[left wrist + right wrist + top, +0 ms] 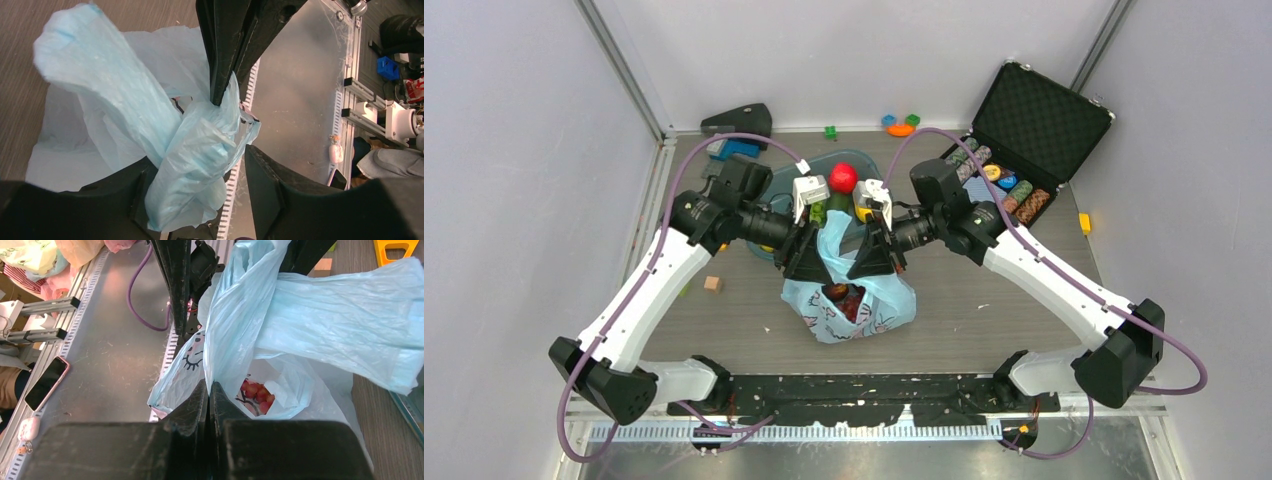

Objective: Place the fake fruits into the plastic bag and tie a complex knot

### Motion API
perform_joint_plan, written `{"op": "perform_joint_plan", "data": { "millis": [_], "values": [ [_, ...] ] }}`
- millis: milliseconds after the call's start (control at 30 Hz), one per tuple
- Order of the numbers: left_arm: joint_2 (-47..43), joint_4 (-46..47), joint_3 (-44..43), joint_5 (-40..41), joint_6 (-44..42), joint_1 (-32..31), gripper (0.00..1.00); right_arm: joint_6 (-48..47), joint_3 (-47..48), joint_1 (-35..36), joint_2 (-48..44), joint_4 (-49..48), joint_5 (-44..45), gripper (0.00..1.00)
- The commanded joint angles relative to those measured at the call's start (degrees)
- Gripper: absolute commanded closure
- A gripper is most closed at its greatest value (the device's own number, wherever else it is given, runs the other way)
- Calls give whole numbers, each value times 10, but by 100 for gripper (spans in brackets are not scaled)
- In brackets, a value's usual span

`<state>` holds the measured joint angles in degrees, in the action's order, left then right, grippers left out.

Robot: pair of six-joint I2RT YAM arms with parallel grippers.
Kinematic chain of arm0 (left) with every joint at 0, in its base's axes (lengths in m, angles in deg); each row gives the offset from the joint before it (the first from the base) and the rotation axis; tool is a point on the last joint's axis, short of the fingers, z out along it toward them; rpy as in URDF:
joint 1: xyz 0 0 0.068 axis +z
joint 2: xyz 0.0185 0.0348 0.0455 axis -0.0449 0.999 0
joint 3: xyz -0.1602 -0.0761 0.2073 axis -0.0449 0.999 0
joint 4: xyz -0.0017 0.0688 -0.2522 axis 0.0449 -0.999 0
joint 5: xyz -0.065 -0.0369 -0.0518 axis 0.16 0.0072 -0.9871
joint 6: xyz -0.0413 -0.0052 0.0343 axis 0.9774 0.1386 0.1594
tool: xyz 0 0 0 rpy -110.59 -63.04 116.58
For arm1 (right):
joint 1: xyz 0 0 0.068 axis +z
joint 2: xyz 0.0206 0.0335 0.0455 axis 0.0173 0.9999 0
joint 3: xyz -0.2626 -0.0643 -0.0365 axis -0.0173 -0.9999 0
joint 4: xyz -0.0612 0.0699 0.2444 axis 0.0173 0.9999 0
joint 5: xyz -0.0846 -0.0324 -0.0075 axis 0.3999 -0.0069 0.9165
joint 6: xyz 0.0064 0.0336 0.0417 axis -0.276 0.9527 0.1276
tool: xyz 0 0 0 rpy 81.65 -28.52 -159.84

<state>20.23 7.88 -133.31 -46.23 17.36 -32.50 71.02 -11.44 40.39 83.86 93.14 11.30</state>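
Left claw (pixel 197 155) stands released: its two fingers (pixel 272 190) are spread either side of a twisted bunch of bag (pixel 105 85) plastic, with a clear gap on one side; the plastic lies by the other finger, but nothing is pinched. Right claw (pixel 208 387) is clenched on the bag; its fingers meet flat on a thin strip of the light-blue film that runs up from the bag's mouth. In the left wrist view those same fingers come down from the top as a closed black point, biting the film just above the bunch.

Two drawn-out handles (pixel 340 315) cross above the mouth; one runs off sideways as a broad flat band, the other drops to the right claw; whether they are tied or only crossed I cannot tell.

Between the two arms the bag sits on the table (pixel 1004 310), its mouth partly open; dark red fruits (pixel 256 392) lie inside, seen through the opening, and a printed cartoon eye shows on its side. Behind the claws a red apple (pixel 844 178) lies outside the bag, at the tub (pixel 779 187); green and yellow pieces beside it are mostly hidden by the claws. An open black case (pixel 1039 120) with chips (pixel 1014 195) stands at the far right; a small wooden block (pixel 713 284) lies on the table, left of the bag.
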Motion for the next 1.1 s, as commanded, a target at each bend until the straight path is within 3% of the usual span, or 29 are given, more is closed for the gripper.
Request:
{"op": "perform_joint_plan", "data": {
  "millis": [0,167,367,533,600,800,933,1067],
  "values": [
    [-22,32,10,-34,-16,-2,43,-17,29,3,0,10,-16,95],
    [-23,55,17,-39,-5,-2,50,-21,30,3,3,15,-27,95],
    [-18,79,29,-51,10,-2,71,-31,40,3,10,34,-22,95],
    [-23,93,38,-55,13,-2,97,-30,47,2,4,41,9,94],
    [-33,103,47,-55,13,-2,100,-15,45,-1,-4,27,24,84],
    [-66,174,87,-51,38,-1,100,82,-10,-18,-50,-96,59,25],
    [-79,201,100,-49,50,-1,100,177,-79,-18,-83,-231,73,15],
    [-85,214,106,-34,62,-1,100,206,-99,-6,-86,-266,89,13]
  ]
}}
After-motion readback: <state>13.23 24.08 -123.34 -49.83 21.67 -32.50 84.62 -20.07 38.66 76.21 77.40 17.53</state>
